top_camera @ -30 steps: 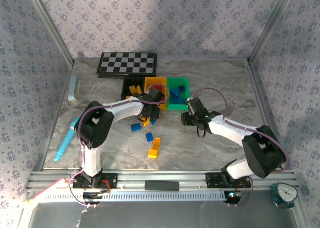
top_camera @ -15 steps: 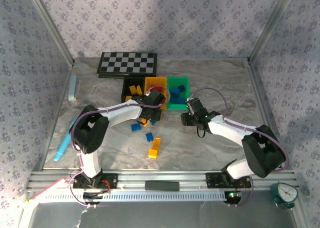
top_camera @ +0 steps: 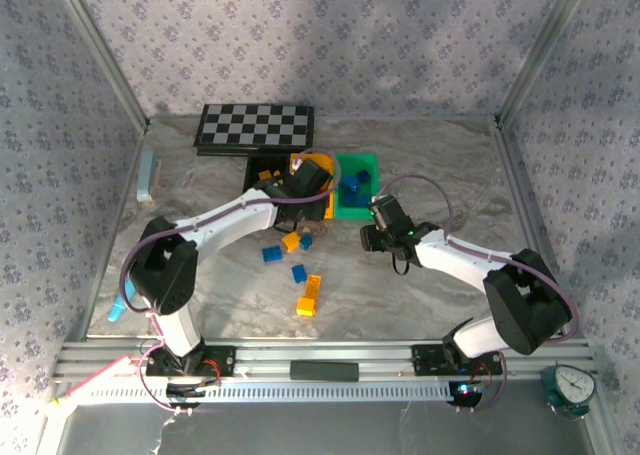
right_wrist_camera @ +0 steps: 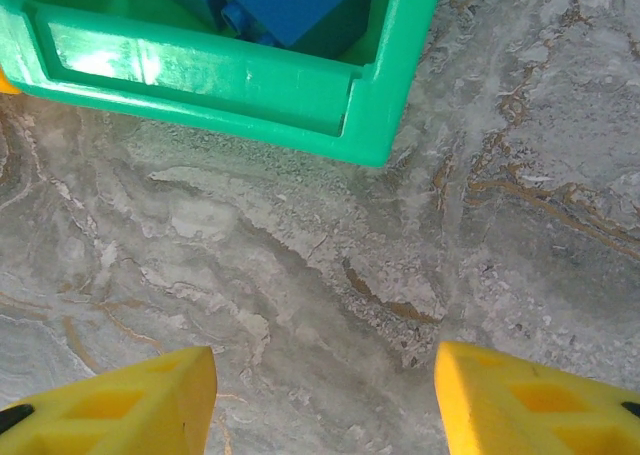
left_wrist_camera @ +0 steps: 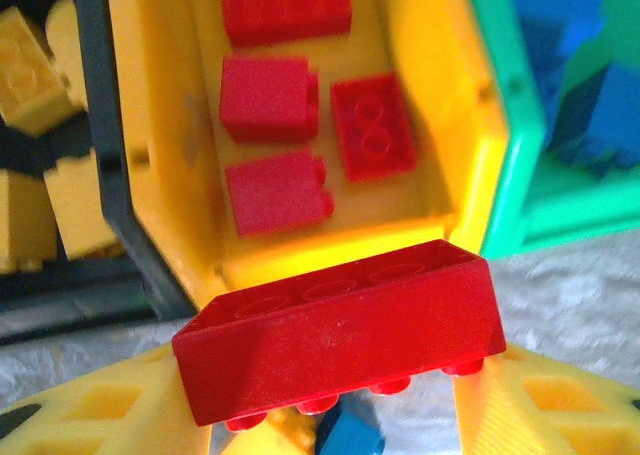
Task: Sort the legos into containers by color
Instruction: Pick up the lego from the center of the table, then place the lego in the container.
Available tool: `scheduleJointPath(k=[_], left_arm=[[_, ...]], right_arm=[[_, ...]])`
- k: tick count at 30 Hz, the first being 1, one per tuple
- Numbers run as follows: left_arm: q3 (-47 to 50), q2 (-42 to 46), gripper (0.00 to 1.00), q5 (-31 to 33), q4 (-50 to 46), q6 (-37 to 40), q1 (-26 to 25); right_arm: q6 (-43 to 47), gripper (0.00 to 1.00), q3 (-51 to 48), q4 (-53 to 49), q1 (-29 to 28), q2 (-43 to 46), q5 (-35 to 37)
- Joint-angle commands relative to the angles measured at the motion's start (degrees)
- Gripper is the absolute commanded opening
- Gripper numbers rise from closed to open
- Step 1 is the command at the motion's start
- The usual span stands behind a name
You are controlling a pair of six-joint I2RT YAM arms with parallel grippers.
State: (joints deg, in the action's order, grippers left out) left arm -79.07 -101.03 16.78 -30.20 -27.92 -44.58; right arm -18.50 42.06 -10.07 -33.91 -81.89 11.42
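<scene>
Jaws of the left gripper (left_wrist_camera: 320,415) clamp a long red lego (left_wrist_camera: 340,325) at the near rim of the yellow bin (left_wrist_camera: 440,105), four red legos (left_wrist_camera: 265,95) lying inside, while the right gripper (right_wrist_camera: 325,400), spread apart, hovers over bare worktop (right_wrist_camera: 300,255) beside the green bin (right_wrist_camera: 230,75).

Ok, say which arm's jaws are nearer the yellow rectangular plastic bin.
Left. Jaws of the left arm hold a red plastic lego brick at the yellow bin's near rim; those of the right arm sit before the green plastic bin.

Checkerboard (top_camera: 255,127) at far edge, pale bar (top_camera: 148,175) left, round gauge (top_camera: 570,387)
</scene>
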Motion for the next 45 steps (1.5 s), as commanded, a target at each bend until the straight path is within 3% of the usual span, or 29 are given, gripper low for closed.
scheduleJointPath(k=[1, 13, 17, 19, 24, 45], left_arm=[[-6.06, -4.15, 0.57, 3.22, -3.05, 2.88, 0.85], [-25.71, -17.41, 0.60, 4.73, -12.09, 7.22, 5.02], [-29.26, -19.72, 0.67, 2.91, -13.93, 7.27, 5.88], [-29.27, -19.30, 0.76, 2.01, -13.72, 7.29, 5.88], [-24.79, -15.16, 0.86, -0.56, -11.04, 6.74, 5.85], [8.23, 8.46, 0.85, -7.79, 3.76, 8.38, 0.80]], right_arm=[[1.09, 0.61, 2.05, -0.89, -0.53, -1.16, 2.02], [1.19, 0.61, 2.42, -1.12, -1.51, -1.52, 2.73], [1.29, 0.61, 2.53, -1.32, -1.67, -1.66, 2.99], [1.20, 0.61, 2.62, -1.37, -1.64, -1.61, 2.91], [1.14, 0.61, 2.72, -1.23, -2.24, -1.53, 2.39], [0.49, 0.61, 3.34, -0.55, -2.43, -3.06, 1.08]])
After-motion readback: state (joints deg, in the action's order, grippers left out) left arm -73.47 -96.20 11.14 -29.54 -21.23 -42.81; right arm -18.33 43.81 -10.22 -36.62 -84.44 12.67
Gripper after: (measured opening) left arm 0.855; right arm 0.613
